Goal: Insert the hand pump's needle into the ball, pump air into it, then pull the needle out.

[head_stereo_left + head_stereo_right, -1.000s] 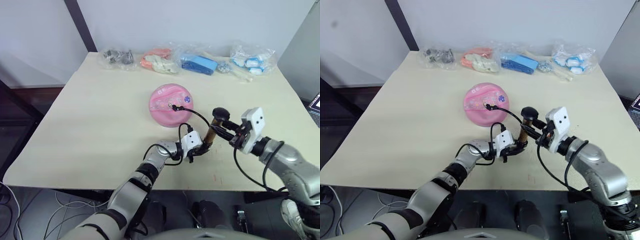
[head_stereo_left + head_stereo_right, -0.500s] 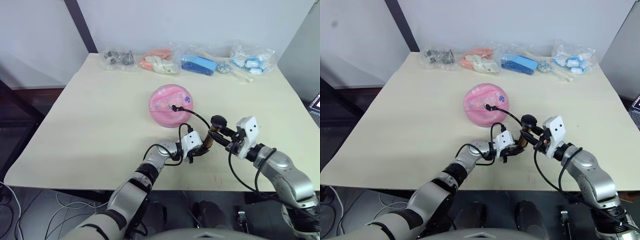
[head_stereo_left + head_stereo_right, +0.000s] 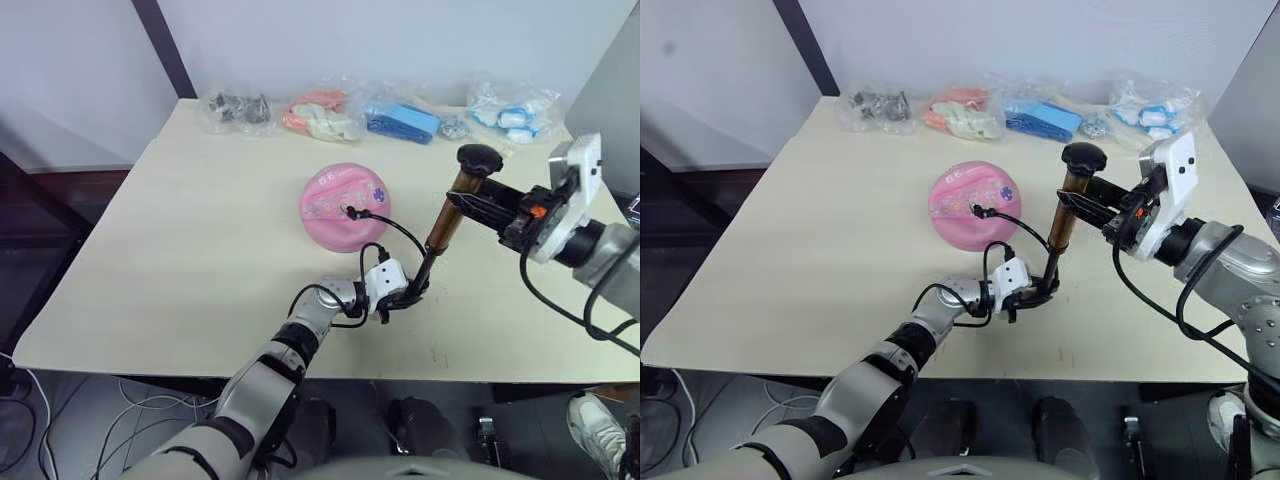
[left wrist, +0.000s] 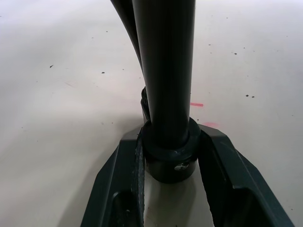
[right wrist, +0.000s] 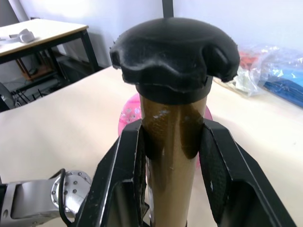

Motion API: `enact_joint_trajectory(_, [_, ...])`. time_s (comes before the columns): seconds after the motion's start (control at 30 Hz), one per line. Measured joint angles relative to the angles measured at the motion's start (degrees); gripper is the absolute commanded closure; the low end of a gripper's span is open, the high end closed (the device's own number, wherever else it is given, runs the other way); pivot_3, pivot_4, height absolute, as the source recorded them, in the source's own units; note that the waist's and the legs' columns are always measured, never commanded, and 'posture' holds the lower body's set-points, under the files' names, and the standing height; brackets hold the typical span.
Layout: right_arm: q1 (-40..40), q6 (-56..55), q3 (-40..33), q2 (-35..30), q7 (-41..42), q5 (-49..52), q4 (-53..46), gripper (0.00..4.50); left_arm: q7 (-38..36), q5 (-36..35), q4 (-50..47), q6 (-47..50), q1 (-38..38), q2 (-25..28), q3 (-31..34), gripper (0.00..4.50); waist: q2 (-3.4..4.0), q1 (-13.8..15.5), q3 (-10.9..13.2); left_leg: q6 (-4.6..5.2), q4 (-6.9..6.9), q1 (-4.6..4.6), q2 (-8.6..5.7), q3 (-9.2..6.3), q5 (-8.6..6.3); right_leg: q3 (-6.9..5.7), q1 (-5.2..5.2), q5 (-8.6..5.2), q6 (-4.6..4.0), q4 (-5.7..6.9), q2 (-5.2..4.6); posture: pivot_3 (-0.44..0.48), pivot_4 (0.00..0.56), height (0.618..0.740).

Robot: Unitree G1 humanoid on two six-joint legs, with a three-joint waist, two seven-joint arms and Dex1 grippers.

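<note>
**A:** Your left gripper (image 3: 410,296) sits just below centre of the head view, fingers clamped on the black base end of the hand pump (image 3: 447,218). Wrist view confirms it: both pads (image 4: 124,176) pressed against the bottom cap.

**B:** And your right gripper (image 3: 478,203), over at the right edge, is clenched on the gold tube just under the black knob handle (image 3: 479,158). The tube's lifted high, a dark rod showing between it and the base. The whole pump leans up and to the right.

**A:** Follow the thin black hose (image 3: 393,226) from the base. It loops up and left to the ball (image 3: 346,206), in the middle of the frame.

**B:** The hose's end fitting sits right on top of the ball, at the needle (image 3: 352,211). The pin itself is too small for you to make out.

**A:** The ball rests on the pale table (image 3: 180,240), near the pump's base but apart from it.

**B:** Along the table's far edge, top of the frame, you've got a row of clear bags (image 3: 316,113) — dark bits, orange-pink items, blue ones, white-and-blue ones.

**A:** Behind that, a plain grey wall (image 3: 330,40) with a dark slanted post (image 3: 168,47) in the upper left.
</note>
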Motion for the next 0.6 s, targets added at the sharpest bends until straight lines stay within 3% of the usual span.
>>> enact_joint_trajectory(0.13, [1.95,-2.61,1.24,1.44,0.27,-2.51,-0.44,3.44,-0.11,0.0,0.03,0.0,0.03,0.0,0.0,3.38,-0.02,0.01,-0.02,0.0,0.0,0.02,-0.01,0.0,0.0,-0.01,0.02,0.0,0.01,0.0,0.01,0.0,0.15,0.74])
enact_joint_trajectory(0.33, [11.21,-13.9,10.25,7.08,2.62,-14.94,1.44,3.44,0.26,0.03,0.43,0.09,0.25,0.27,0.06,3.38,-0.15,-0.23,-0.32,0.0,0.01,0.21,0.02,0.05,0.0,0.04,0.15,-0.01,-0.01,0.01,0.07,0.0,0.15,0.74])
enact_joint_trajectory(0.6, [16.98,-29.02,21.59,13.73,6.87,-30.52,12.66,3.44,0.61,0.06,0.49,0.56,0.99,0.78,0.09,3.38,-0.59,-0.51,-1.11,0.0,-0.1,0.46,0.14,0.01,0.0,0.01,0.29,-0.14,-0.23,0.01,0.25,0.0,0.15,0.74])
